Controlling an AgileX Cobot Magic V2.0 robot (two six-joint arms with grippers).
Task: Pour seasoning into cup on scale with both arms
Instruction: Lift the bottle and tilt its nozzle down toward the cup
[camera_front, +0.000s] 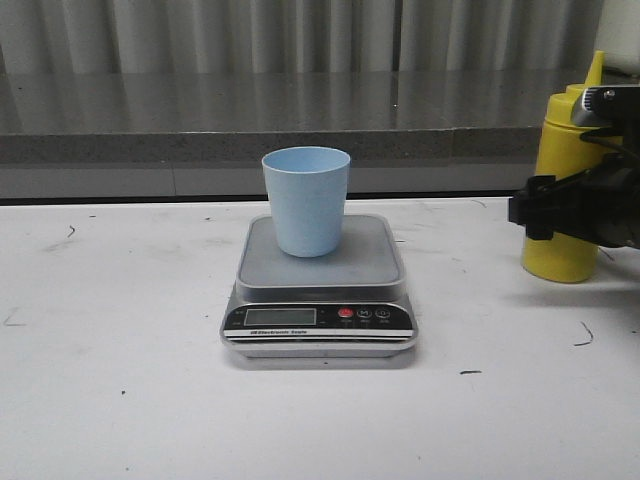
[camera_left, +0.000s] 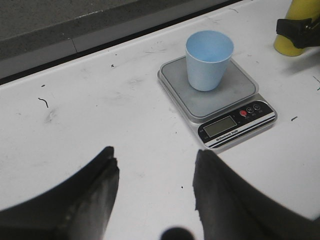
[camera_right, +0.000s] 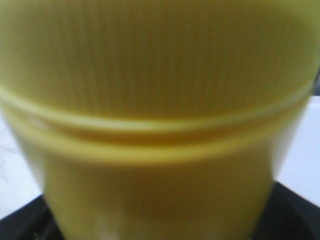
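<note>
The pale blue cup (camera_front: 306, 200) stands upright on the platform of the silver-grey scale (camera_front: 318, 270), at the table's middle. The yellow seasoning bottle (camera_front: 560, 150) stands on the table at the right edge of the front view. My right gripper (camera_front: 530, 212) reaches in from the right and is open around the bottle's body. In the right wrist view the bottle (camera_right: 160, 100) fills the picture, blurred, with black fingers (camera_right: 25, 222) at the lower corners. My left gripper (camera_left: 156, 155) hangs open over bare table, short of the scale (camera_left: 220, 100) and cup (camera_left: 208, 60).
A grey counter ledge (camera_front: 300, 120) runs along the back behind the white table (camera_front: 120, 330). Small dark marks dot the table top. The left arm does not show in the front view.
</note>
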